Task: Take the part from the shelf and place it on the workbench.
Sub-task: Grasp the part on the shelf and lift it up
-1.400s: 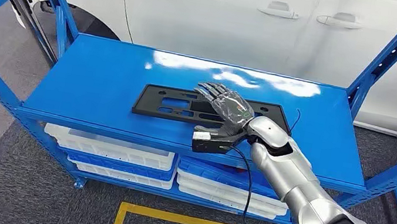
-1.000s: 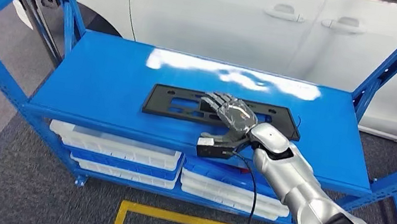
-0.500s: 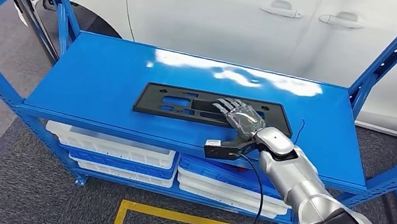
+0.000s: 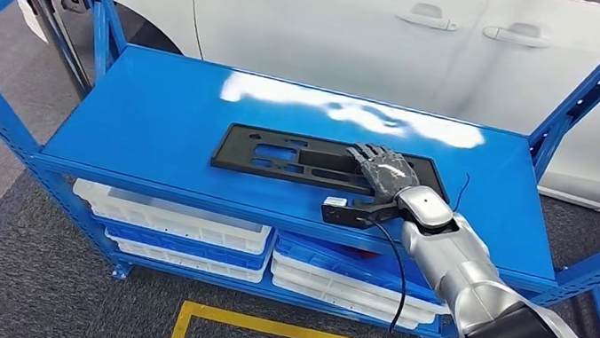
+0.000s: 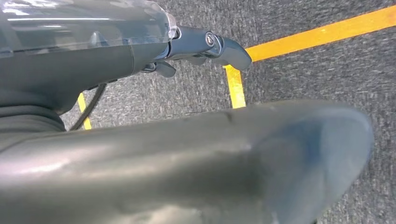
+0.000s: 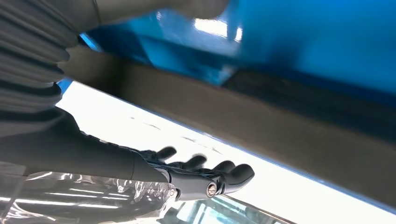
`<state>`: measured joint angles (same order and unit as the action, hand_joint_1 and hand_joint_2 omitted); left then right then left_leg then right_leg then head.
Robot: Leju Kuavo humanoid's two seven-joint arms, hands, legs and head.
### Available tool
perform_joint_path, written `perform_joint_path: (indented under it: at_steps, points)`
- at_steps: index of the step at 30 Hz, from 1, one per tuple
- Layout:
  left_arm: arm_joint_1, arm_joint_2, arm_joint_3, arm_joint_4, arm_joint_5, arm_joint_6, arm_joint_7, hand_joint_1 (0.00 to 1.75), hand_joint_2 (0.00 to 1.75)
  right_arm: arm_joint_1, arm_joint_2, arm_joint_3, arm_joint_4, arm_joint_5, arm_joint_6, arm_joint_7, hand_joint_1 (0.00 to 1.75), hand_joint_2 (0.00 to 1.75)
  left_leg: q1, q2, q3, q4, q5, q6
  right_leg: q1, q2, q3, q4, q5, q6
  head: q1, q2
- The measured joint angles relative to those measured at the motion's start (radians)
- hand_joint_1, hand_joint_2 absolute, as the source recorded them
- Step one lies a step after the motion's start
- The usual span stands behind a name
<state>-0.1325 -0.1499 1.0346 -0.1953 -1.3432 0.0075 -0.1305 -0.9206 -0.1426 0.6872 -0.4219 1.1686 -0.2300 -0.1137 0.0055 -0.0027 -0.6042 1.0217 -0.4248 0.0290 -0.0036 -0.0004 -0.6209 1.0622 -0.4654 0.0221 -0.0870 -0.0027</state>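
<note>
From the head view, we see our right hand (image 4: 383, 171) spread flat, gripping nothing, over the right end of the black part (image 4: 280, 155) on the blue shelf (image 4: 150, 124); its long axis runs leftward from our fingers.

At the right wrist, our fingers (image 6: 224, 175) lie extended, empty, near the shelf surface.

At the left wrist, our left hand (image 5: 205, 44) hangs over floor, far off; its grip we cannot tell.

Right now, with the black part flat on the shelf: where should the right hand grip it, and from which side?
Probably the near long edge at its right end. The black part lies flat on the blue shelf, long side towards the robot, too thin to grasp from above. The right hand is over that end, fingers spread; thumb under the near edge and fingers on top looks best.
</note>
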Motion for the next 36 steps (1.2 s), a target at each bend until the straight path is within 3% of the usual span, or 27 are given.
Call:
perform_joint_path:
  at_steps: [3,4,5,6,8,10,13,15,18,19,20,21,24,26,28,30,32,34,35,36]
  points:
    - [0.0,0.0,0.0,0.0,0.0,0.0,-0.003,0.0,0.0,-0.002,0.019,-0.014,0.022,0.001,-0.003,0.005,1.72,1.75,0.0,0.004,-0.003,-0.002,0.003,0.006,-0.004,0.0,-0.085,0.18,-0.089,0.011,0.0,0.0]
    - [0.001,0.0,0.0,0.0,0.0,-0.001,-0.004,0.0,0.0,-0.001,0.024,-0.018,0.028,0.001,-0.007,0.005,1.73,1.75,0.0,0.005,-0.004,-0.002,0.003,0.006,-0.005,0.0,-0.107,0.227,-0.1,0.013,0.0,0.0]
    - [0.001,0.0,0.0,0.0,0.0,-0.001,-0.004,0.0,0.0,0.0,0.029,-0.021,0.032,0.001,-0.012,0.005,1.74,1.75,0.0,0.005,-0.004,-0.002,0.003,0.006,-0.006,0.0,-0.114,0.239,-0.095,0.013,0.0,0.0]
    - [0.001,0.0,0.0,0.0,0.0,-0.001,-0.004,0.0,0.0,0.0,0.033,-0.024,0.035,0.001,-0.016,0.004,1.74,1.75,0.0,0.006,-0.003,-0.002,0.003,0.006,-0.007,0.0,-0.1,0.211,-0.07,0.013,0.0,0.0]
    - [0.0,0.0,0.0,0.0,0.0,-0.002,-0.003,0.0,0.0,-0.004,0.039,-0.032,0.037,0.002,-0.026,0.001,1.75,1.75,-0.001,0.006,-0.001,-0.001,0.002,0.003,-0.009,-0.001,-0.029,0.071,-0.004,0.009,0.0,0.0]
    - [-0.001,0.0,0.001,0.0,0.001,-0.002,-0.004,0.0,0.0,-0.01,0.047,-0.038,0.039,0.003,-0.034,-0.005,1.75,1.75,-0.003,0.006,-0.002,0.0,0.003,-0.006,-0.004,-0.001,0.018,-0.03,0.028,-0.001,0.0,0.0]
    - [-0.002,0.0,0.001,0.0,0.003,-0.001,-0.005,0.0,0.0,-0.015,0.058,-0.048,0.039,0.003,-0.043,-0.019,1.75,1.75,-0.003,0.007,-0.004,-0.001,0.003,-0.024,0.0,0.002,0.022,-0.046,0.031,-0.018,0.0,0.0]
    - [-0.002,0.0,0.002,0.0,0.005,0.001,-0.006,0.0,0.0,-0.019,0.059,-0.056,0.038,0.0,-0.051,-0.037,1.75,1.75,-0.002,0.007,-0.016,0.031,-0.021,-0.033,-0.003,0.0,0.027,-0.055,0.036,-0.03,0.0,0.0]
    - [-0.001,0.0,0.003,0.0,0.009,0.002,-0.007,0.0,0.0,-0.021,0.055,-0.072,0.032,-0.014,-0.062,-0.072,1.75,1.75,0.001,0.006,-0.097,0.21,-0.112,-0.041,-0.001,-0.004,0.027,-0.059,0.039,-0.041,0.0,0.0]
    - [0.0,0.0,0.004,0.0,0.01,0.003,-0.007,0.0,0.0,-0.021,0.051,-0.077,0.028,-0.022,-0.064,-0.087,1.75,1.75,0.002,0.006,-0.123,0.266,-0.131,-0.043,0.001,-0.004,0.026,-0.058,0.039,-0.042,0.0,0.0]
    - [0.001,0.0,0.005,0.0,0.011,0.003,-0.007,0.0,0.0,-0.02,0.046,-0.082,0.02,-0.031,-0.064,-0.105,1.75,1.75,0.003,0.006,-0.134,0.289,-0.132,-0.044,0.001,-0.004,0.025,-0.057,0.038,-0.043,0.0,0.0]
    - [0.0,0.0,0.006,0.0,0.011,0.004,-0.006,0.0,0.44,-0.02,0.04,-0.087,0.009,-0.042,-0.062,-0.123,1.75,1.75,0.004,0.006,-0.126,0.274,-0.113,-0.045,0.001,-0.003,0.025,-0.054,0.037,-0.042,0.0,0.0]
    - [-0.004,0.0,0.009,0.0,0.011,0.008,-0.005,0.0,1.75,-0.021,0.014,-0.11,-0.058,-0.113,-0.021,-0.197,1.75,1.75,0.004,0.005,-0.036,0.083,-0.023,-0.04,0.002,-0.002,0.022,-0.04,0.028,-0.034,0.0,0.0]
    - [-0.007,0.0,0.01,0.0,0.011,0.013,-0.007,0.0,1.75,-0.02,-0.01,-0.127,-0.136,-0.203,0.046,-0.249,1.75,1.75,0.001,0.002,-0.011,0.02,-0.01,-0.03,0.002,-0.003,0.015,-0.032,0.025,-0.023,0.0,0.0]
    - [-0.007,0.001,0.01,0.0,0.011,0.021,-0.016,0.0,1.75,-0.015,-0.033,-0.146,-0.243,-0.346,0.151,-0.295,1.75,1.75,-0.003,-0.003,-0.013,0.015,-0.007,-0.018,-0.001,-0.005,0.009,-0.031,0.025,-0.012,0.0,0.0]
    - [-0.009,0.001,0.01,0.0,0.013,0.026,-0.032,0.0,1.75,-0.013,-0.044,-0.168,-0.358,-0.52,0.265,-0.333,1.75,1.75,-0.003,-0.003,-0.011,0.007,-0.001,-0.007,-0.003,-0.004,-0.002,-0.009,0.006,-0.005,0.0,0.0]
    - [-0.014,0.001,0.011,0.0,0.015,0.028,-0.048,0.0,1.75,-0.017,-0.042,-0.19,-0.477,-0.706,0.366,-0.353,1.75,1.75,-0.003,0.001,-0.009,0.001,0.001,0.001,-0.004,-0.001,-0.045,0.085,-0.048,-0.003,0.0,0.0]
    - [-0.018,0.001,0.011,0.0,0.016,0.033,-0.059,0.0,1.75,-0.021,-0.031,-0.212,-0.6,-0.891,0.448,-0.355,1.75,1.75,-0.004,0.006,-0.008,0.001,0.0,0.005,-0.004,0.001,-0.11,0.22,-0.101,0.001,0.0,0.0]
    - [-0.019,0.001,0.011,0.0,0.017,0.036,-0.063,0.0,1.75,-0.02,-0.022,-0.221,-0.659,-0.972,0.481,-0.351,1.75,1.75,-0.004,0.007,-0.006,0.002,-0.002,0.005,-0.005,0.001,-0.13,0.257,-0.105,0.004,0.0,0.0]
    - [-0.02,0.001,0.011,0.0,0.017,0.04,-0.065,0.0,1.75,-0.014,-0.014,-0.231,-0.715,-1.046,0.507,-0.347,1.75,1.75,-0.004,0.009,-0.004,0.002,-0.004,0.005,-0.006,0.001,-0.132,0.256,-0.089,0.007,0.0,0.0]
